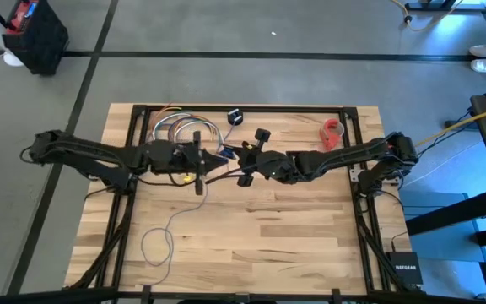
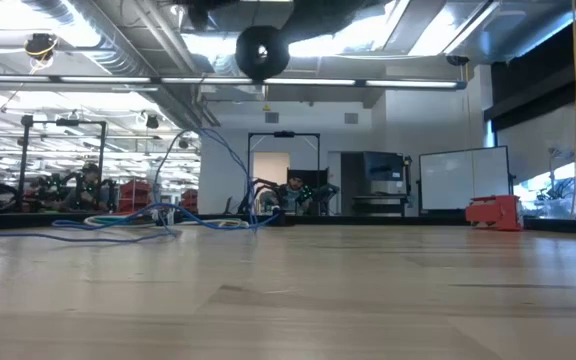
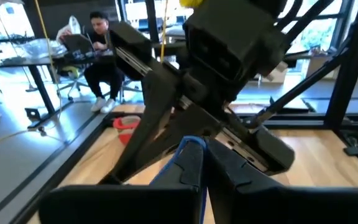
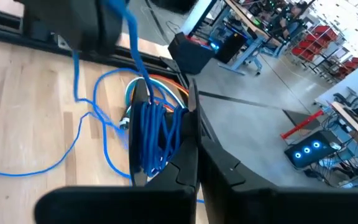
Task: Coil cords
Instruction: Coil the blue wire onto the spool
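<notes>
Cords (image 4: 154, 134): thin blue cable, wound on a black spool and clamped between the clenched fingers of the right gripper (image 4: 194, 158) in the right wrist view. Loose length trailing away over the wooden table (image 1: 294, 228), seen in the high view as a pale line (image 1: 160, 241) curling toward the lower left of the frame, not far from the left edge of the board. Black round spool (image 2: 262, 50) hanging at upper centre of the low view, well above the tabletop.

Left gripper (image 1: 224, 155) and right gripper (image 1: 245, 162) meeting nose to nose in the upper middle of the high view. Left fingers (image 3: 188, 163) pressed together, with a bit of blue showing at the tips; cannot tell if cable is really pinched there.

Bundle of multicoloured wires (image 1: 178, 127) lying close to the far edge, upper left. Separate black disc (image 1: 234, 116) near it. Red object (image 1: 333, 131) at upper right.

Wide bare wood across the whole lower half of the frame.
</notes>
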Robot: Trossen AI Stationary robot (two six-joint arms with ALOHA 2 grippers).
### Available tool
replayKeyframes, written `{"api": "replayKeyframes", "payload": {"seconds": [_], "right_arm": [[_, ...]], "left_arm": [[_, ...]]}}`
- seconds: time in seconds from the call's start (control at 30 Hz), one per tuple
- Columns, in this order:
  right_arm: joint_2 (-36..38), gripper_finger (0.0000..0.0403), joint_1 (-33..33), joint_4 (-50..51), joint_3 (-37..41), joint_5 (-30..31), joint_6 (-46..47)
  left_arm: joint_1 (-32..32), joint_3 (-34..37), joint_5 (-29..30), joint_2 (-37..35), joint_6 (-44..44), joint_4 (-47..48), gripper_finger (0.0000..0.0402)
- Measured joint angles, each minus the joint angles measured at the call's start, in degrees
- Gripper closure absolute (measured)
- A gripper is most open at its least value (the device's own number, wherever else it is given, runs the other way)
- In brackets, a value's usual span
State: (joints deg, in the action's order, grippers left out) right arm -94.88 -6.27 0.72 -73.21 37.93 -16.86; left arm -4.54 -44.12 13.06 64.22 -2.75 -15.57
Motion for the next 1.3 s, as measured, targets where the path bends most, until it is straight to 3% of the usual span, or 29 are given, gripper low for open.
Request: {"api": "replayKeyframes", "payload": {"seconds": [0.4,0.77,1.3], "right_arm": [[0.4,0.0393,-0.12,-11.1,0.0,0.76,-0.97],[4.58,0.0393,-0.12,-19.75,-0.09,-5.5,0.57],[10.96,0.0393,-2.76,-16.76,-0.04,-7.49,-0.08]], "left_arm": [[-1.06,0.02,0.18,4.8,0.84,-0.24,0.0399],[-1.11,0.02,-0.07,4.89,0.57,1.85,0.04],[-1.11,0.04,1.89,4.86,-0.23,4.43,0.0387]]}}
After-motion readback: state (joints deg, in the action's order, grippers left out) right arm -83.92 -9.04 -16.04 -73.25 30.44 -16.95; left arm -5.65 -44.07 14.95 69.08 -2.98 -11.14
